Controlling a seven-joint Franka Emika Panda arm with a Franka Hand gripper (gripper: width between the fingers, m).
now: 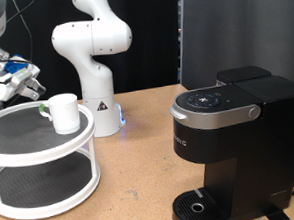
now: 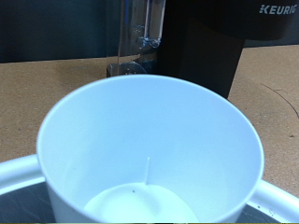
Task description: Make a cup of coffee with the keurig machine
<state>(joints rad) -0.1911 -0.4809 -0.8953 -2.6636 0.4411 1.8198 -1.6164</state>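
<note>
The white cup [image 1: 64, 112] stands upright on the top tier of a round white two-tier stand [image 1: 19, 148] at the exterior view's left. My gripper [image 1: 32, 90] hovers just to the cup's left, close to its rim, and holds nothing that I can see. In the wrist view the cup [image 2: 149, 149] fills most of the picture, its inside empty, and no fingers show. The black keurig machine [image 1: 234, 145] stands at the exterior view's right with its lid down; its drip plate [image 1: 200, 204] is bare. Behind the cup, the wrist view shows the machine's body [image 2: 234, 47].
The white robot base [image 1: 94, 63] rises behind the stand, with a small blue light near its foot. A dark panel [image 1: 242, 29] stands behind the machine. The stand's lower tier [image 1: 41, 182] holds nothing. Brown tabletop [image 1: 140, 160] lies between stand and machine.
</note>
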